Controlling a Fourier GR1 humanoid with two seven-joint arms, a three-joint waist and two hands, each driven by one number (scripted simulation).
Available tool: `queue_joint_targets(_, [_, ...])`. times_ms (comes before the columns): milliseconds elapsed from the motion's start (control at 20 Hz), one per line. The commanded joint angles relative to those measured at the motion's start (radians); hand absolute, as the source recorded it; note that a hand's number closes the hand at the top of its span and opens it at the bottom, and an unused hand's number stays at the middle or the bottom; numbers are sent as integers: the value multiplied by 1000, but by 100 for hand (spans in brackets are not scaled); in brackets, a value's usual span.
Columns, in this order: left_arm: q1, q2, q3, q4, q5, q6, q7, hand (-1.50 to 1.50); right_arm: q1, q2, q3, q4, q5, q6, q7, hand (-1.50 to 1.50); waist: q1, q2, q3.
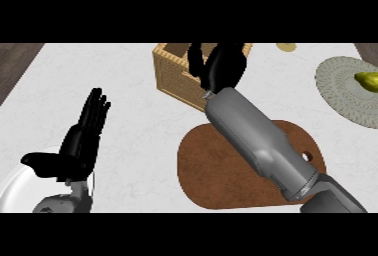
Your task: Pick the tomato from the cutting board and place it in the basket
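Note:
The brown cutting board (221,180) lies at the front centre with nothing showing on its bare surface. The woven basket (173,75) stands behind it at the top. My right hand (224,66) hangs over the basket's right part and hides much of its inside. Its thumb is spread away to the left, its fingers run up out of the view, and nothing shows in it. The grey right forearm (258,140) crosses the board diagonally. No tomato is visible anywhere. My left hand (77,145) rests open at the left, fingers up.
A white plate (18,187) sits at the lower left under the left wrist. A grey round mat (339,95) at the right edge carries a yellow-green fruit (367,81). A small yellow thing (286,47) lies at the top.

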Motion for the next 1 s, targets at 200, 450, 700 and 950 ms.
queue_joint_targets(200, [59, -5, -2, -25, 0, 3, -12, 0, -54, 18, -48, 51, 189, -94, 274, -150, -33, -1, 2])
queue_joint_targets(450, [79, 6, 21, -29, 7, 4, -22, 0, -60, 18, -150, 13, 268, -57, 276, -150, -65, -13, 2])
queue_joint_targets(700, [54, 3, 41, -16, 1, 32, 0, 0, -5, 18, -214, -132, 346, -105, 277, -150, -99, -24, 2])
queue_joint_targets(950, [86, 6, 58, 6, 6, 28, -38, 0, 106, 18, -205, -353, 404, 8, 277, -150, -126, -28, 2])
